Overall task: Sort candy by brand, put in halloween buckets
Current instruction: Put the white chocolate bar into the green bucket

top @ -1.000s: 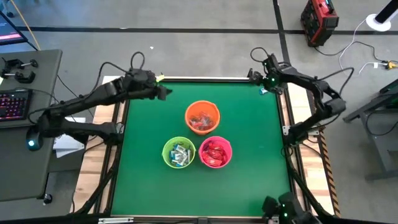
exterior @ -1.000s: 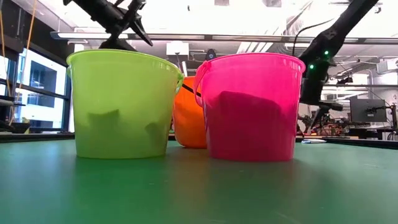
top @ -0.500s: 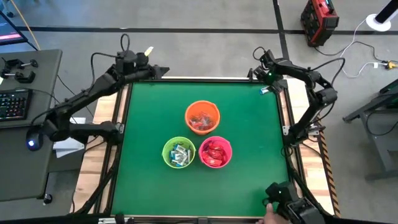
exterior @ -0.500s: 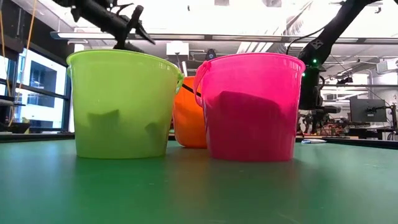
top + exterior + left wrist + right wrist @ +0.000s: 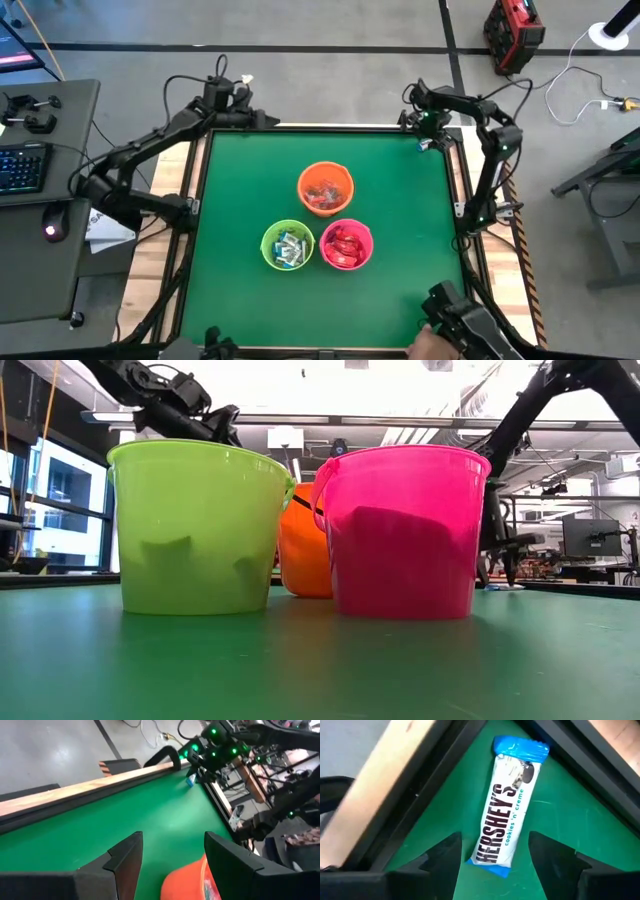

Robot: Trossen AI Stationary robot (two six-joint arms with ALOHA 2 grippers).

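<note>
A blue-and-white candy bar (image 5: 507, 822) lies flat on the green mat, tucked into the table's far right corner (image 5: 425, 146). My right gripper (image 5: 495, 842) hangs over it pointing down, open, one finger on each side of the bar's near end, apart from it. My left gripper (image 5: 252, 118) is open and holds nothing above the far left corner (image 5: 172, 847). Mid-table stand the orange bucket (image 5: 325, 188), the lime green bucket (image 5: 288, 246) and the pink bucket (image 5: 346, 244), each with candy inside.
Black rails and a wooden border (image 5: 395, 775) close in the corner around the bar. The three buckets stand close together (image 5: 300, 530), with bare green mat (image 5: 400, 220) around them. A person's hand (image 5: 428, 346) shows at the near right edge by a dark device.
My left gripper has swung from over the mat toward the far edge and now sits at the far left corner, a little lower. My right gripper has come down over the far right corner and rolled about its own line.
</note>
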